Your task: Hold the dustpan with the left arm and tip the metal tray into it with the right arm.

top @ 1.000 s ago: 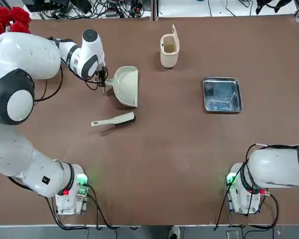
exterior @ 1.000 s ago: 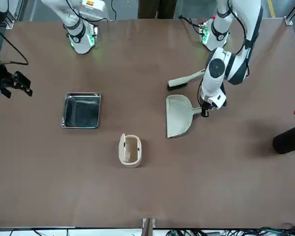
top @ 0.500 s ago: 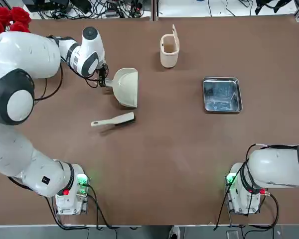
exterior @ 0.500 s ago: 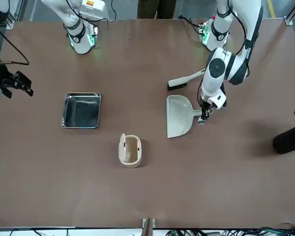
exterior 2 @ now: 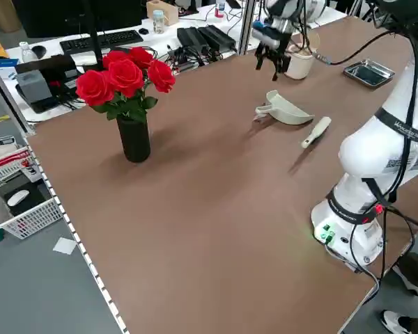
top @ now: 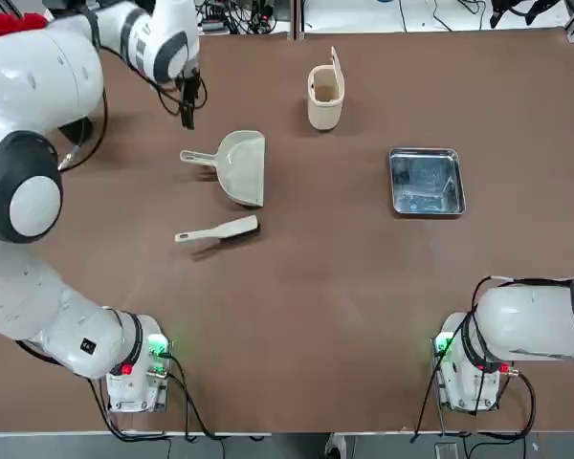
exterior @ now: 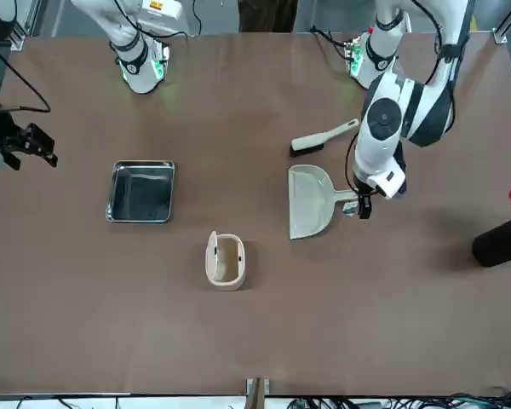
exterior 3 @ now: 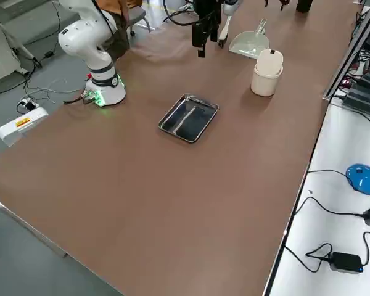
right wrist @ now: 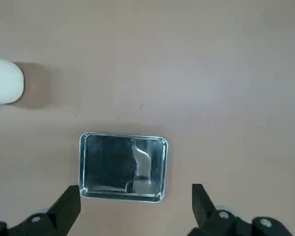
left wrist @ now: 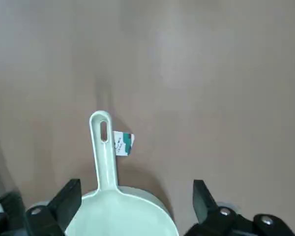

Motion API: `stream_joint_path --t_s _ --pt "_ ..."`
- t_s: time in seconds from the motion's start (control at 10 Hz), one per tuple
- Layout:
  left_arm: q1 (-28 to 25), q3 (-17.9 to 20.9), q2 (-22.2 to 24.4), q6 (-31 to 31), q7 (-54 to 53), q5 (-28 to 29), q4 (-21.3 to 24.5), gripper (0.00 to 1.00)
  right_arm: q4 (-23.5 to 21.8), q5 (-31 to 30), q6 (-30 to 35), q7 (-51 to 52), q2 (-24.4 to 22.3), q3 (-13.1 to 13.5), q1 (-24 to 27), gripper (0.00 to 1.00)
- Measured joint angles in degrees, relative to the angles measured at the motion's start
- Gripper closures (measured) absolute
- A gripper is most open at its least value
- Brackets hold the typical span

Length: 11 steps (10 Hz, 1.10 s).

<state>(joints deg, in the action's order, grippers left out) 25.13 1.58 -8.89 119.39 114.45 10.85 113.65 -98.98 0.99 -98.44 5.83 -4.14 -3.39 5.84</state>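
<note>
- The dustpan [top: 241,168] lies on the tabletop [top: 306,287] toward my left, its wide mouth facing my right and its slim handle pointing left.
- My left hand [left wrist: 137,181] hovers near that handle, fingers apart, holding nothing.
- The brush [top: 217,231] lies just on my side of the dustpan: smooth pale handle, dark bristles.
- The bin [top: 324,98] stands farther out, between dustpan and metal tray from left to right but off the straight line joining them. Its walls are cream and rounded, its lid flap up.
- The metal tray [top: 427,182] sits flat, well apart to my right: shiny, shallow, with rounded corners and a raised rim.
- My right hand [right wrist: 136,185] hangs off the tray's right side, fingers wide, with nothing between them.
- Red roses [exterior 2: 126,78] rise from a smooth black vase [exterior 2: 134,138] on my left side of the tabletop.
- A small white-and-green tag [left wrist: 124,143] shows beside the dustpan's handle; I can't read its print.
- My left arm carries a dark square code [top: 88,345], and an orange label [exterior: 156,5] on my right arm is too small to read.
</note>
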Motion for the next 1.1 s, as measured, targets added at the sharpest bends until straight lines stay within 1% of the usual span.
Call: stream_joint_path --t_s 0.2,0.4,0.5,0.6,0.8,0.9,1.1 --pt "-0.67 0.27 0.04 -5.46 -4.72 -0.04 -5.49 0.0 0.01 0.0 -0.04 0.01 -0.18 -0.09 -0.04 0.0" --pt "-3.7 0.32 0.06 -9.71 -10.57 -0.74 -10.29 0.0 0.04 0.0 -0.17 0.01 -0.32 -0.14 -0.07 0.0" --pt "-5.48 0.09 0.06 -11.25 -14.17 -0.88 -11.77 0.0 0.04 0.0 -0.23 0.01 -0.32 -0.14 -0.08 0.0" --pt "-8.15 -1.2 0.05 -12.45 -19.15 -1.77 -12.76 0.0 0.05 0.0 -0.22 0.0 -0.33 -0.12 -0.07 0.0" --pt "-15.45 -5.83 0.04 -13.15 -27.62 -5.74 -15.28 0.0 0.05 0.0 -0.2 0.0 -0.33 -0.02 -0.07 0.0" --pt "-17.67 -6.94 0.05 -13.81 -32.9 -6.52 -16.67 0.0 0.05 0.0 -0.2 0.0 -0.33 0.01 -0.06 0.0" --pt "-20.22 -7.47 0.06 -16.97 -46.5 -7.82 -18.65 0.0 0.05 0.0 -0.21 0.01 -0.39 -0.02 -0.07 0.0"
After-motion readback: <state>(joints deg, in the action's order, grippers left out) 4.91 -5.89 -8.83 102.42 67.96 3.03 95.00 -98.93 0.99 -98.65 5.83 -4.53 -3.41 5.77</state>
